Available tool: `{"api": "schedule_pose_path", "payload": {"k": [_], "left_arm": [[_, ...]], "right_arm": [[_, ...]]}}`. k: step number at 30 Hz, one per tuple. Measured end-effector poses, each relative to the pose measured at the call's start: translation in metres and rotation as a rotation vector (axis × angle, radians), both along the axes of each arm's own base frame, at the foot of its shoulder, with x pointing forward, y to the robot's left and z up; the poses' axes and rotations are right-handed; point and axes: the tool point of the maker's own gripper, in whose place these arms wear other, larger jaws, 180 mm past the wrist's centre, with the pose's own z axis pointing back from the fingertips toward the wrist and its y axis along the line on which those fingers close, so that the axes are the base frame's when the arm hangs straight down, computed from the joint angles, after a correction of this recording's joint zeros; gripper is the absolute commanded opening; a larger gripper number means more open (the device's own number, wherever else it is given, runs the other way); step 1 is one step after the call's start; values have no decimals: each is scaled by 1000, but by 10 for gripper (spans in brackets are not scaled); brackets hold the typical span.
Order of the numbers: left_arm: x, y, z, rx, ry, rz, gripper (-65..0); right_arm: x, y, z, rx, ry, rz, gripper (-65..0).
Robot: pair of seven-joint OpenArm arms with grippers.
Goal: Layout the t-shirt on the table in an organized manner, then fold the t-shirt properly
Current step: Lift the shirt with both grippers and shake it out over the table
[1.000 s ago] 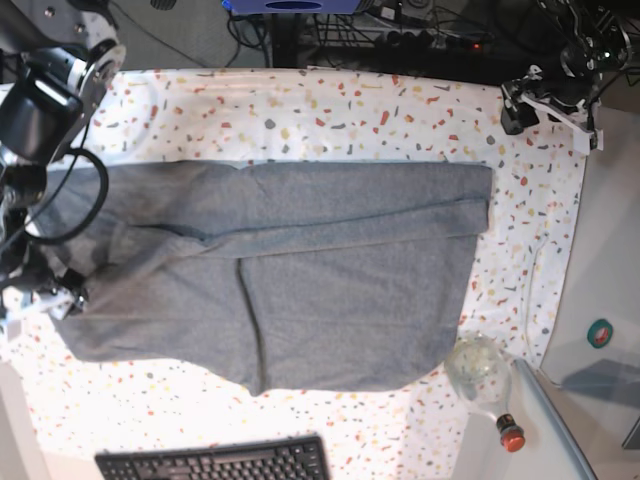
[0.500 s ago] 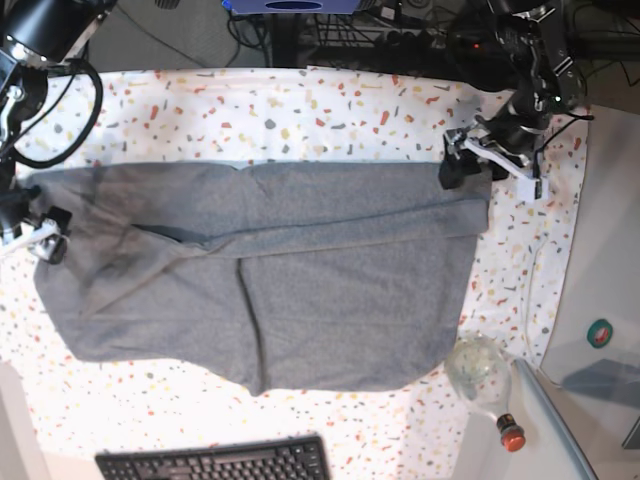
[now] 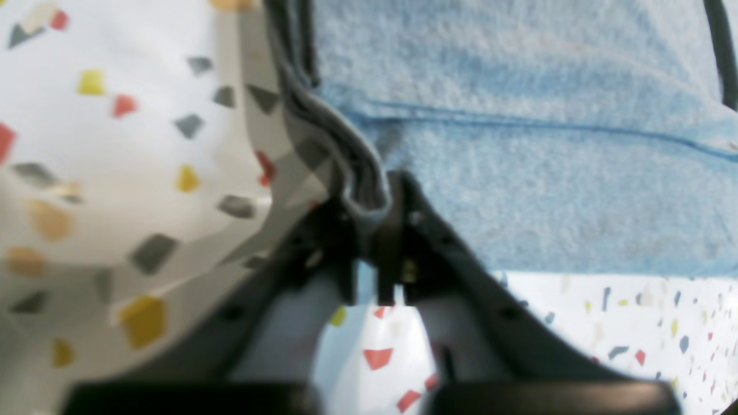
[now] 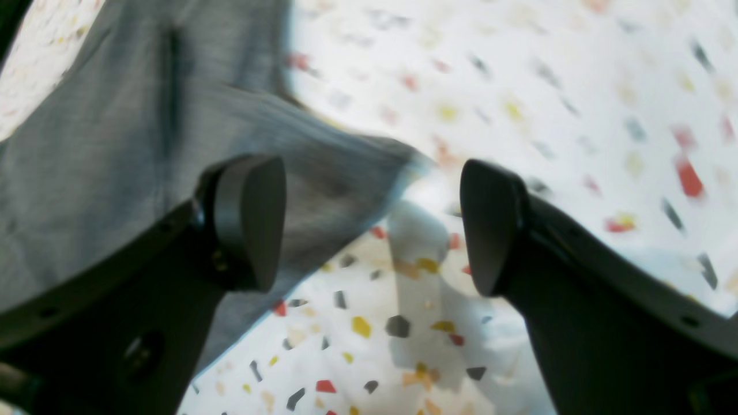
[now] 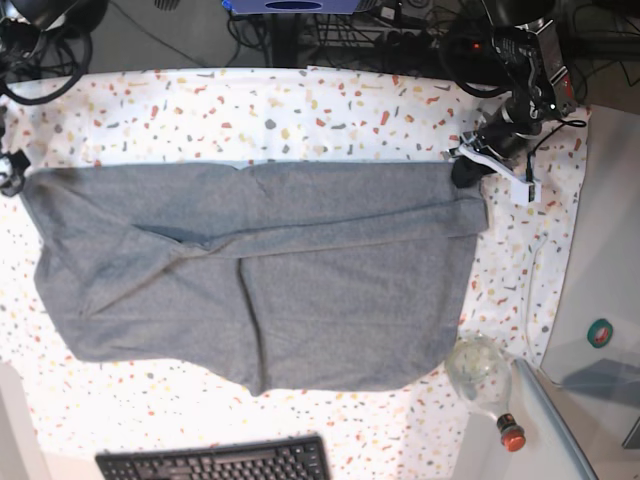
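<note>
The grey t-shirt (image 5: 300, 270) lies spread across the speckled table (image 5: 300, 110), with a long fold running across its upper half. At the shirt's upper right corner my left gripper (image 5: 468, 172) is shut on the hem. The left wrist view shows the fabric edge (image 3: 346, 150) pinched between the left gripper's (image 3: 372, 225) closed jaws. My right gripper (image 5: 10, 172) is at the shirt's upper left corner, at the view's edge. In the right wrist view the right gripper (image 4: 369, 225) stands open, and a corner of the t-shirt (image 4: 323, 167) reaches in between its fingers.
A black keyboard (image 5: 215, 462) lies at the front edge. A clear glass bottle (image 5: 480, 372) with a red cap stands at the shirt's lower right corner. On the plain grey side surface at the right lies a green tape roll (image 5: 600, 332). Cables run behind the table.
My left gripper came down onto the shirt's upper right corner and shut on it. The right arm moved toward the far edge, and the shirt's left side now lies flatter.
</note>
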Motion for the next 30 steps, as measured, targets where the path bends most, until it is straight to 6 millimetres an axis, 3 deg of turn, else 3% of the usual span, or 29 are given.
{"api": "schedule_pose_path", "payload": {"k": [4, 16, 18, 19, 21, 22, 26, 30], "left_arm": [[0, 2, 1, 7, 3, -8, -650], [-10, 15, 1, 38, 48, -43, -650], [-12, 15, 4, 56, 74, -64, -650], [-12, 15, 5, 68, 81, -74, -650], [-14, 15, 7, 85, 87, -87, -650], [-16, 16, 8, 90, 86, -90, -650], [-26, 20, 17, 142, 109, -106, -650], [-25, 20, 43, 209, 135, -178, -650]], "right_arm": [[1, 14, -31, 104, 41, 2, -201], [39, 22, -48, 197, -14, 46, -221], [39, 21, -48, 200, -17, 55, -314], [37, 22, -49, 199, -11, 58, -387], [33, 29, -52, 203, -4, 111, -617], [32, 36, -52, 205, -1, 164, -650], [18, 50, -53, 237, 42, 243, -650], [-2, 20, -18, 124, 110, 268, -650]]}}
